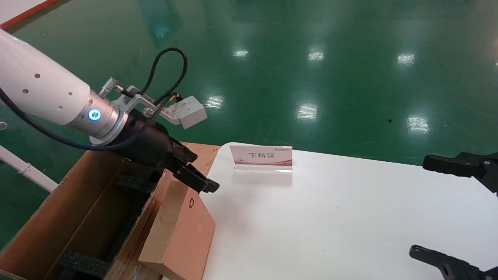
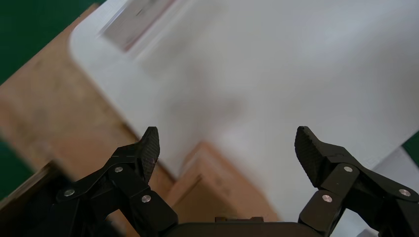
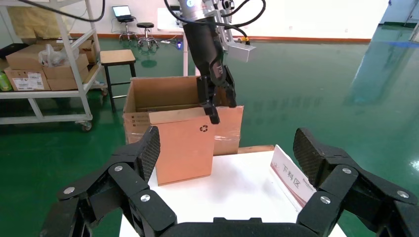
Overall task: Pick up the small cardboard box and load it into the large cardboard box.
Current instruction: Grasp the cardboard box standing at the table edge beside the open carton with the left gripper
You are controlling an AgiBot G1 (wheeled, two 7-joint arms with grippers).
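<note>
The robot's left hand (image 1: 194, 171), fingers spread and grasping nothing, hovers at the top edge of the slim brown small cardboard box (image 1: 181, 229), which stands upright on the white counter (image 1: 330, 217) and leans against the foam-lined large cardboard box (image 1: 78, 217) at its nine o'clock, while the released right hand (image 1: 459, 210) waits well apart at three o'clock.

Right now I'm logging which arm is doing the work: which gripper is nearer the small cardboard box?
Left. The left gripper is open right above the small cardboard box, at its top edge. The right gripper is open far across the white table.
</note>
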